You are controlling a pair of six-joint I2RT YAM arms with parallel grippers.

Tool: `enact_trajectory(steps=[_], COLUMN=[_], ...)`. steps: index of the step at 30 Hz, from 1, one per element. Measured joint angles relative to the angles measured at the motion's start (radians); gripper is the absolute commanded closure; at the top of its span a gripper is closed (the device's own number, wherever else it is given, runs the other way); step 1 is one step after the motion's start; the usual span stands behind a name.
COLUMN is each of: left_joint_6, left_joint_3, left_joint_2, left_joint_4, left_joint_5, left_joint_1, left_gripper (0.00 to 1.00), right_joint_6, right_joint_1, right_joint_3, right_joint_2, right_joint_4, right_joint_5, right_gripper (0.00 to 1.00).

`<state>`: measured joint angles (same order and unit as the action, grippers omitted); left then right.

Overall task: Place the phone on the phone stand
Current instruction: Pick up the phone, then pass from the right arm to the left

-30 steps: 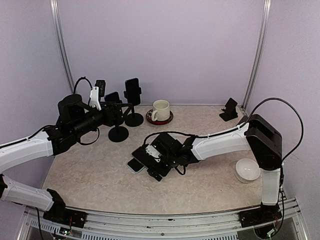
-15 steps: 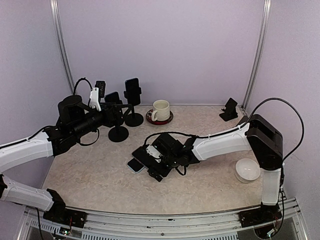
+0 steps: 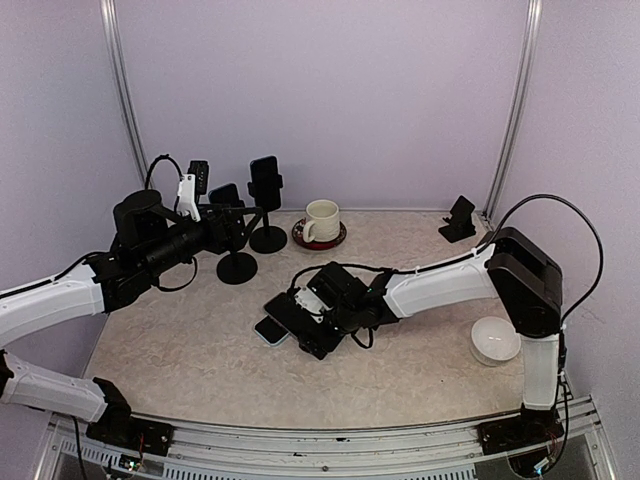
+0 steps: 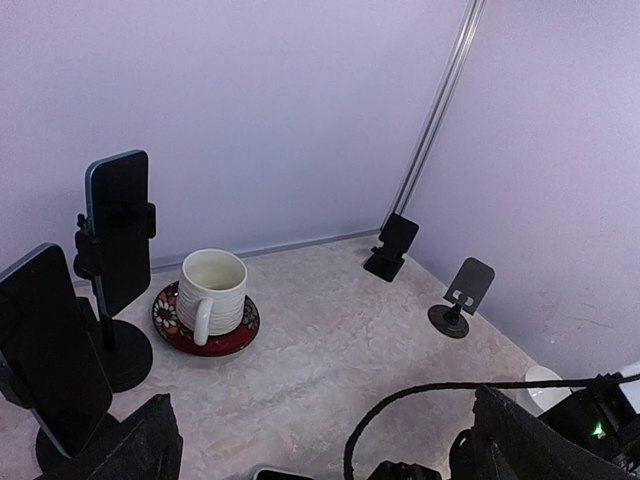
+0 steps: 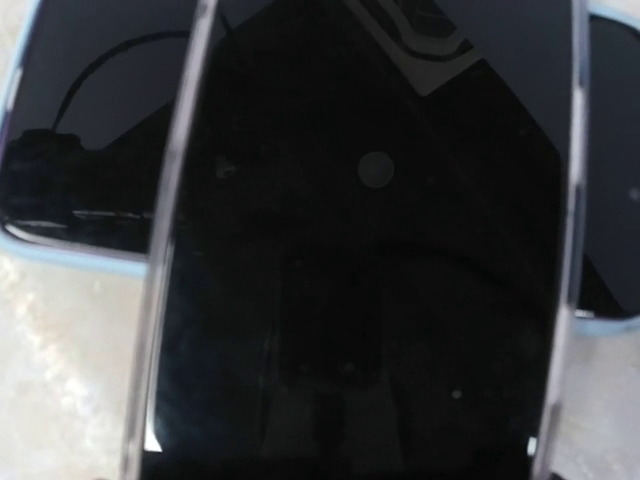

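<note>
At mid-table | right gripper [image 3: 306, 324] over phone [image 5: 370, 250] (grip unclear) | left gripper [image 4: 322, 445] agape, empty

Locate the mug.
In the top view, the mug sits on a saucer at the back centre of the table, right of the taller phone stand.

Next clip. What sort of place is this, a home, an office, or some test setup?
Most likely a purpose-built robot test cell: plain walls and a metal corner rail box in a tabletop, and the props look staged, a phone on a stand, a mug, a white bowl.
</note>
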<state>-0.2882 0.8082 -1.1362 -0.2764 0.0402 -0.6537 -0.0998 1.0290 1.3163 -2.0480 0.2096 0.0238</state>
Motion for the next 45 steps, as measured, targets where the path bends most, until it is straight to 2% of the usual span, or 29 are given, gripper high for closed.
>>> enact_trajectory(steps=[4, 8, 45], left_joint_6=[0.0, 0.0, -0.028], left_joint_3=[0.0, 0.0, 0.0], left_joint_2=[0.0, 0.0, -0.026], left_joint_4=[0.0, 0.0, -0.005], left_joint_5=[0.0, 0.001, 0.035], left_joint_1=[0.0, 0.0, 0.0], left_gripper=[0.01, 0.01, 0.01], right_joint_6=[-0.001, -0.001, 0.032], right_joint_1=[-0.006, -0.009, -0.009], right_joint_3=[0.0, 0.0, -0.17], right_joint_2=[0.0, 0.0, 0.213], right_joint_4=[0.0, -0.006, -0.164], right_joint_5=[-0.009, -0.019, 0.106], right_gripper=[0.34, 0.43, 0.61])
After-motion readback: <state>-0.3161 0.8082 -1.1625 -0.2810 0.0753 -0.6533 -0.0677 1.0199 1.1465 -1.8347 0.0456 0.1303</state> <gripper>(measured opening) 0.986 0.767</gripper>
